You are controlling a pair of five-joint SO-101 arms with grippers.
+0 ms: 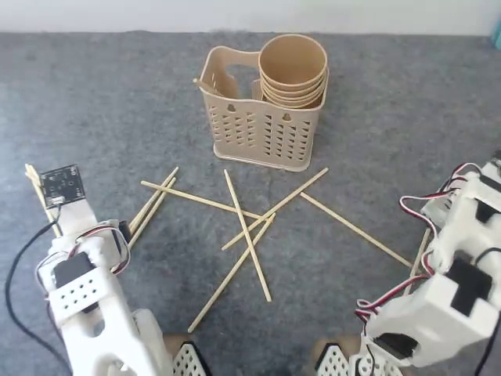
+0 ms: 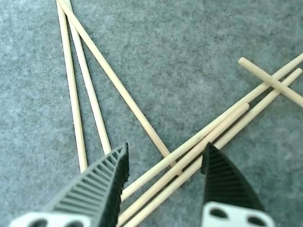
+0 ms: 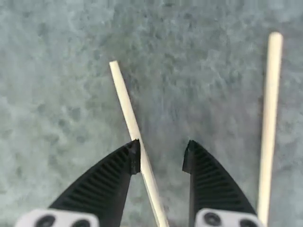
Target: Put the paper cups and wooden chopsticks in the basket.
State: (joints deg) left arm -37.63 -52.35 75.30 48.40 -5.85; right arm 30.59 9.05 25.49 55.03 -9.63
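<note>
Stacked cups [image 1: 293, 69] fill the right compartment of the basket [image 1: 262, 133]. The left compartment is open above, with apparently one stick [image 1: 205, 85] inside. Crossed chopsticks [image 1: 249, 235] lie on the carpet [image 1: 102, 102] between arms and basket. Open carpet flanks the basket. Under the left gripper [image 2: 163, 163], jaws parted, several chopsticks overlap.

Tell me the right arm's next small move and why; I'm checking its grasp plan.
Probably close the right gripper: its jaws stand open with a chopstick lying between them, close against one jaw. Closing should pinch it, ready for lifting toward the basket.
</note>
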